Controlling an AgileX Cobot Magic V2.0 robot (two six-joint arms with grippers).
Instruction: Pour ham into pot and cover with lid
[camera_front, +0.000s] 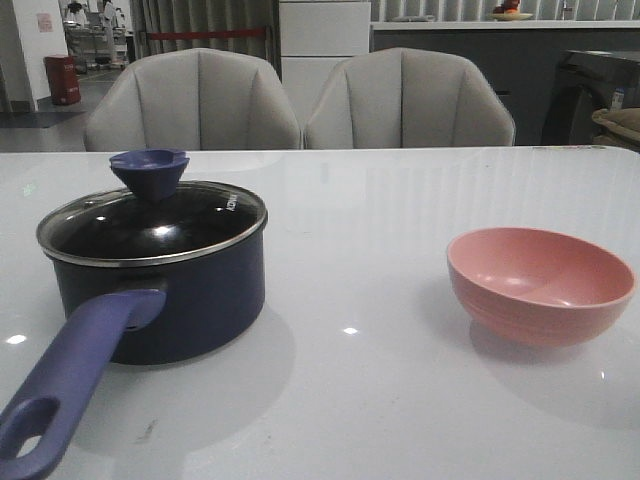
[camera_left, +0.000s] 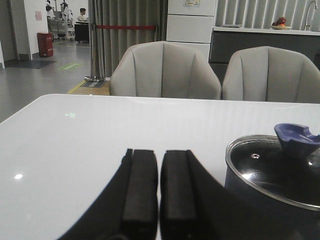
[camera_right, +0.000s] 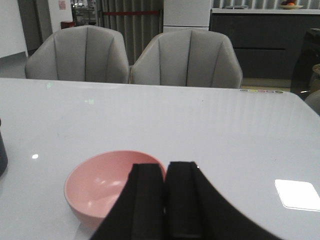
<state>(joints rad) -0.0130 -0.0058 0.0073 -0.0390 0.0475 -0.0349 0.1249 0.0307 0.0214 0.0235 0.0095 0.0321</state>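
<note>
Nearest in the front view, the long purple-blue handle (camera_front: 70, 395) of the pot (camera_front: 165, 300) is seen, a hole at its end, reaching toward the robot. The pot, a dark navy saucepan, stands on the left part of the white table (camera_front: 400, 400). It is covered by the lid (camera_front: 150, 222), clear glass in a steel rim, with a flared purple-blue knob (camera_front: 148, 172) standing upright on it. To the right, well apart from the pot, a pink bowl (camera_front: 540, 285) rests upright; its interior appears empty in the right wrist view. The ham is not seen in any view; it is judged to be inside the covered pot, though the dark glass hides the contents.

The left gripper (camera_left: 159, 192) is shown closed with nothing between its fingers, just beside the pot. The right gripper (camera_right: 164, 200) is likewise closed and empty, near the bowl's rim.

The task is judged complete or nearly so. For the remaining step, both arms should be kept clear of the handle and knob, so that the seated lid is not disturbed. Beyond the table, two grey chairs (camera_front: 195, 100) are seen.
</note>
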